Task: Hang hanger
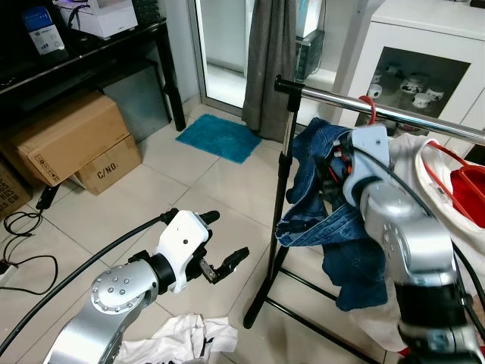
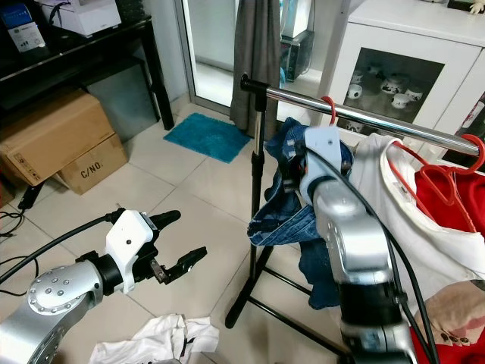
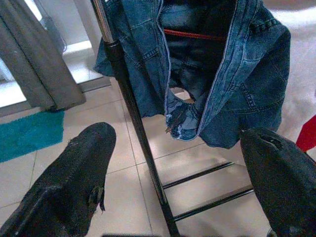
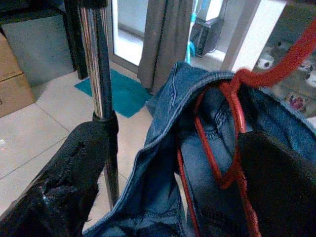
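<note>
The red hanger (image 4: 232, 138), carrying a denim jacket (image 1: 333, 227), hooks over the rail (image 1: 379, 110) near its post end. The right gripper (image 4: 173, 192) spreads wide around the jacket beneath the rail. The left gripper (image 1: 220, 250) gapes wide, empty, low beside the post (image 1: 276, 220).

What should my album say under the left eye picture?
Robot's right hand reaches the blue denim jacket on its red plastic hanger.

Left gripper (image 3: 173, 173): both black fingers (image 3: 69, 182) spread wide apart, nothing between them. Straight ahead of the fingertips, a dark rack post (image 3: 136, 133) rises from a tiled floor (image 3: 123, 148); a blue denim garment (image 3: 232, 84) hangs beyond it on a red hanger (image 3: 195, 35). A grey curtain (image 3: 34, 59) and teal mat (image 3: 29, 133) lie farther off, past one finger.
</note>
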Robot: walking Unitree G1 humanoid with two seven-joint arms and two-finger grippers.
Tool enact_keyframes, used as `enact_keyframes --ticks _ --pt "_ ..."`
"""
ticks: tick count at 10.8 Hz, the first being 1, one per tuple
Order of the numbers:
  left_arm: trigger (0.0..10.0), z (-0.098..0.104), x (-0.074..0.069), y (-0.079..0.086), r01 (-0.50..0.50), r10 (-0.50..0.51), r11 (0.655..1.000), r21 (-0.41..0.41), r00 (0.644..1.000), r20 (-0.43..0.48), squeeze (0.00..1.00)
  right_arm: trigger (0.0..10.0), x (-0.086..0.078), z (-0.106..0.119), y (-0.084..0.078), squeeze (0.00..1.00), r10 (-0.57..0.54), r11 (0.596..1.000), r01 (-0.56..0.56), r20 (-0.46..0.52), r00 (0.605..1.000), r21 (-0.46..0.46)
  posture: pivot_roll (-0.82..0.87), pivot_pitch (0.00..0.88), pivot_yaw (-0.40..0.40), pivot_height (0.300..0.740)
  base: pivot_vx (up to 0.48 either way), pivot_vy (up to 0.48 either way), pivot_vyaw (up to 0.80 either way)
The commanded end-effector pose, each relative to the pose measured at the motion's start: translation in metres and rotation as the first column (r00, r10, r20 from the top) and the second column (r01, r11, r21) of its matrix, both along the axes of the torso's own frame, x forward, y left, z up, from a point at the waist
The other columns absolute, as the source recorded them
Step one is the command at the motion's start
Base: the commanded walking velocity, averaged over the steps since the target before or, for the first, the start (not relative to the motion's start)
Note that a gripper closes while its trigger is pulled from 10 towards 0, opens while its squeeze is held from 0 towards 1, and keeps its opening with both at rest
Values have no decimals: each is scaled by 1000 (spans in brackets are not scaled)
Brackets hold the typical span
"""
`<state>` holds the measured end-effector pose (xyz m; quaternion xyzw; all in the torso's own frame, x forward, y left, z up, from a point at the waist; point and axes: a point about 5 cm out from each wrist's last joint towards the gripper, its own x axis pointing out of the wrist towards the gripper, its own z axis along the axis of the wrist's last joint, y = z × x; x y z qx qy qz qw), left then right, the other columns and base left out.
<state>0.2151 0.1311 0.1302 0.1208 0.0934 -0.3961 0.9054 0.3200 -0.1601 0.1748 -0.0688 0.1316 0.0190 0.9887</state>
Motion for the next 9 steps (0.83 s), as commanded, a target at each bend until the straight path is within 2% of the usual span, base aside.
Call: enact_keyframes --ticks 1,2,3,4,5,6,7,8,9 --pt "10000 3 -3 -2 25 -25 1000 -3 1000 12 0 10000 5 0 -5 0 -41 999 41 -4 999 1 12 0 27 740 0 0 0" --pt "10000 3 -3 -3 30 -30 1000 -4 999 10 0 7608 9 -1 -9 0 -68 998 68 -8 998 5 9 0 31 740 0 0 0" --pt "10000 3 -3 -3 37 -37 999 -4 999 8 0 3451 13 -2 -12 0 -81 997 81 -17 997 11 8 0 33 740 0 0 0" --pt "10000 3 -4 -4 50 -50 999 -4 999 5 0 902 17 -5 -16 0 -94 996 94 -33 995 9 9 0 33 740 0 0 0" --pt "10000 3 -5 -5 56 -56 998 -3 998 3 0 2588 19 -4 -20 0 -99 995 99 -33 995 7 9 0 33 740 0 0 0" --pt "10000 3 -6 -6 62 -62 998 -2 998 0 0 5412 20 -2 -21 0 -92 996 92 -29 995 3 9 0 31 740 0 0 0" --pt "10000 3 -6 -6 63 -63 998 -1 998 -1 0 10000 18 -1 -20 0 -68 998 68 -33 997 -7 9 0 31 740 0 0 0" --pt "10000 3 -6 -5 62 -62 998 2 998 -2 0 10000 17 0 -22 0 -64 998 64 -34 997 -8 13 0 26 740 0 0 0" --pt "10000 3 -5 -5 63 -63 998 5 998 -1 0 10000 13 3 -28 51 -65 998 65 -24 998 -6 11 0 30 740 0 0 0"
